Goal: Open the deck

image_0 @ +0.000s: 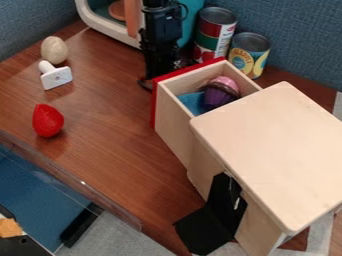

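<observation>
Light wooden, red-fronted drawer (172, 125) seen pulled out far-left from light wooden cabinet (274, 145); purple-and-pink toy cupcake (218, 93) held inside. Black two-finger gripper (159, 62) noted near the red front, far side; whether open or closed cannot be told.

two cans (215, 34), one toy strawberry (48, 120), one egg (54, 50), one cupcake (220, 93), one white stamp-like piece (56, 77), one drawer (172, 125)
</observation>
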`<state>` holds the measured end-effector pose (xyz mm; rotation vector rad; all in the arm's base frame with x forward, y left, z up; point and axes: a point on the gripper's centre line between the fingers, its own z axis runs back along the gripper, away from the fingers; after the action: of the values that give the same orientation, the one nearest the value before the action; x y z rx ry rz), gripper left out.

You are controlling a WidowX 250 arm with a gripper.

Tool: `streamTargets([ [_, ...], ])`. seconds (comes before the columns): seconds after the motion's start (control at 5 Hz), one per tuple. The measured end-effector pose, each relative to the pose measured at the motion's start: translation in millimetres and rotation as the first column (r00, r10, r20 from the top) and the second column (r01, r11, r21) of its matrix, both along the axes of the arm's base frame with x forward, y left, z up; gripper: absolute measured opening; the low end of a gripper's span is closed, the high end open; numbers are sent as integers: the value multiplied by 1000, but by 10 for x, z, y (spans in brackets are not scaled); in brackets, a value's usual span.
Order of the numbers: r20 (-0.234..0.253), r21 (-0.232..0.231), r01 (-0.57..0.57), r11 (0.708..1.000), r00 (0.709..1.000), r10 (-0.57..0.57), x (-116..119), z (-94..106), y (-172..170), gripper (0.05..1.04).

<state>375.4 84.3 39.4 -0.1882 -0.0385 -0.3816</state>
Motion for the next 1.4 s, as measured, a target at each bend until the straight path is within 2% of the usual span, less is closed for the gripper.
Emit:
streamTargets([
  [0.2, -2, 1, 11, 1000, 1000, -11, -7, 6, 2, 704],
  [0.4, 19, -28, 28, 999, 999, -27, -45, 133, -65, 972],
  [0.6, 54, -43, 59, 997, 997, -57, -110, 362, -112, 1003],
  [0.8, 94, -19, 93, 996, 991, -91, -281, 636, -146, 1000],
  [1.0, 127, 77, 153, 985, 979, -162, -479, 897, -311, 1000],
  [1.2, 126, 181, 269, 946, 948, -293, -745, 1131, -776, 1000],
  [1.4, 76, 180, 306, 935, 943, -324, -914, 1201, -1006, 1000],
])
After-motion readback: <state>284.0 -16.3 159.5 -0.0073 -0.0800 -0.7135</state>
